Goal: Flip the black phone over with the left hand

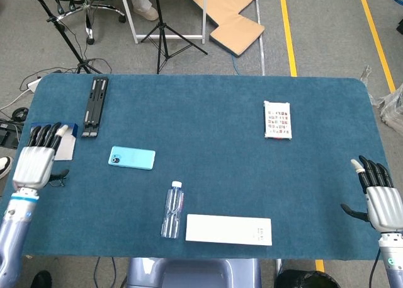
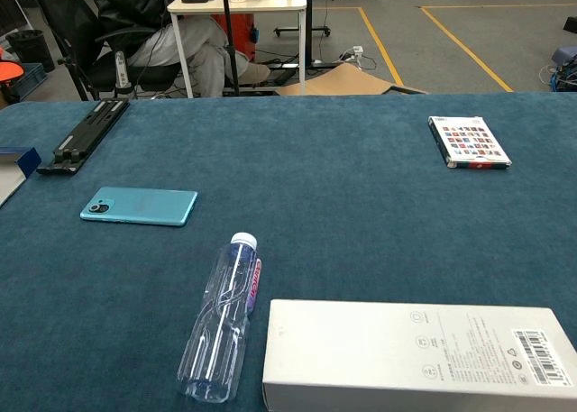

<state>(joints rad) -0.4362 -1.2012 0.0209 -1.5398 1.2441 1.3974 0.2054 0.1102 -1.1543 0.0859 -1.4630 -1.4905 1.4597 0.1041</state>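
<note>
Head view. Table [image 1: 208, 111]: covered in blue cloth, seen from above. Phone [image 1: 131, 157]: lying flat with its turquoise back and camera lens up, in the left half of the surface, well in from the left edge and about midway between the far and near edges; nothing touches it. Left hand [image 1: 36, 159]: at the left edge, well apart from the phone, fingers straight and apart, holding nothing. It is over a shallow blue-rimmed box [image 1: 64, 140] and hides most of it. Right hand [image 1: 378, 192]: at the near right corner, fingers spread, thumb out to the side, holding nothing. Black folded stand [image 1: 94, 106]: near the far left corner, lying lengthwise toward the far edge. Clear water bottle [image 1: 171, 210]: on its side near the near edge, white cap pointing away. Long white carton [image 1: 228, 229]: just beside the bottle, along the near edge. Small printed box [image 1: 277, 119]: right half, nearer the far edge.

Chest view. Neither hand appears. Phone [image 2: 139, 206]: flat, turquoise side up, lens end toward the left edge. Water bottle [image 2: 220, 317]: nearer than the phone. White carton [image 2: 420, 356]: at the near edge, barcode label at its right end. Black stand [image 2: 87, 133]: beyond the phone at far left. Printed box [image 2: 469, 141]: far right.
</note>
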